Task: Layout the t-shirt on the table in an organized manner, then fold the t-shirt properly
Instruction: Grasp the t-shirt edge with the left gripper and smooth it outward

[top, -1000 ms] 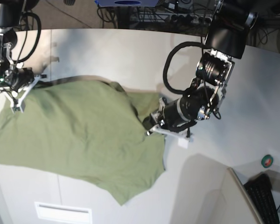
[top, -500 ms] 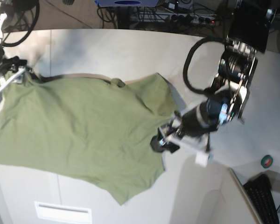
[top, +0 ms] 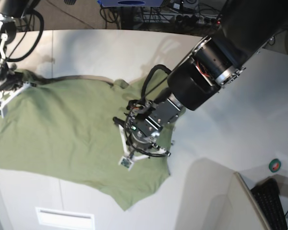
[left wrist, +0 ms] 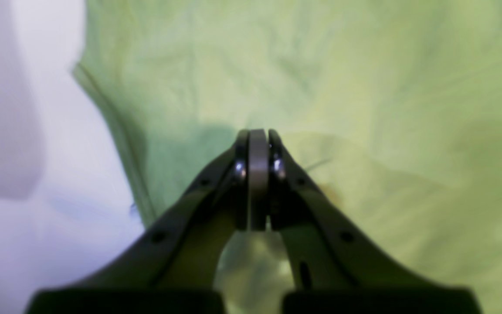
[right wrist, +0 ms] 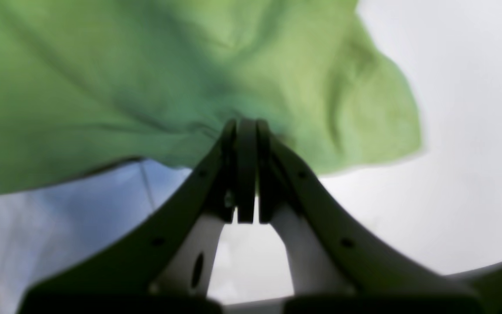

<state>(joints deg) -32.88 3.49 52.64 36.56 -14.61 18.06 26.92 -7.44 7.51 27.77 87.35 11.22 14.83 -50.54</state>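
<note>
The olive-green t-shirt (top: pixel 62 134) lies spread over the left half of the table (top: pixel 110 52), its collar at the far side. My left gripper (top: pixel 128 146) reaches down onto the shirt's middle; in the left wrist view it (left wrist: pixel 257 133) is shut, with a raised fold of t-shirt (left wrist: pixel 364 87) starting at its tips. My right gripper (top: pixel 2 100) is at the shirt's far-left corner. In the right wrist view it (right wrist: pixel 245 122) is shut on the edge of the t-shirt (right wrist: pixel 146 78), which hangs lifted over the table (right wrist: pixel 473 131).
A white rectangular label (top: pixel 65 218) sits near the front edge. A green tape roll (top: pixel 275 165) and a black keyboard (top: pixel 273 203) are at the right front. Cables (top: pixel 182 17) run behind the table's far edge. The left arm's bulky body (top: pixel 216 62) spans the table's right half.
The left arm swung from the shirt's right edge in over its middle. Both grippers opened and shut again. The right gripper rose slightly at the far-left corner; the shirt lies flatter.
</note>
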